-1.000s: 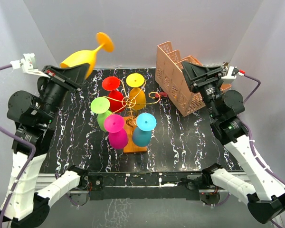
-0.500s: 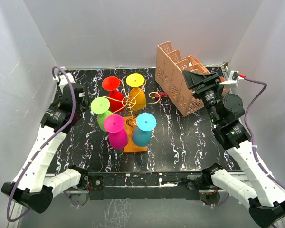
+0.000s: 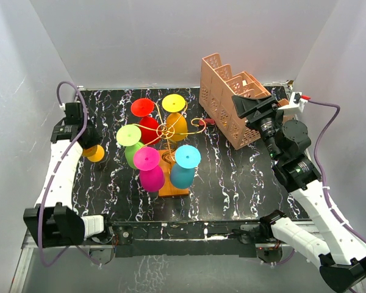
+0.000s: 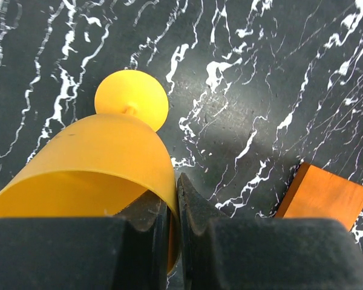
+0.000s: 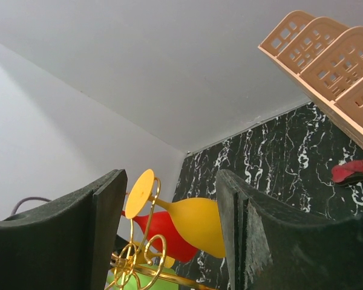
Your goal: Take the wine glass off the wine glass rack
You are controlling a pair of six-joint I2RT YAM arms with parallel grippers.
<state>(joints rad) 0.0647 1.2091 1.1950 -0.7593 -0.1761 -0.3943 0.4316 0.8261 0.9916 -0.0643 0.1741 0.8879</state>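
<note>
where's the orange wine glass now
Top view: the orange plastic wine glass is at the table's left side, rim pinched in the left tool, left of the gold wire rack.

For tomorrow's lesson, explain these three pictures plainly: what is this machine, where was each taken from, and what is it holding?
Two robot arms are bolted at a black marbled table. One picture looks down from above; the other two come from cameras on each wrist. On the table stand a gold wire wine glass rack hung with five coloured glasses, and a salmon-pink crate. The left claw is shut on the rim of an orange wine glass, already off the rack. The right claw is open, holding nothing.
</note>
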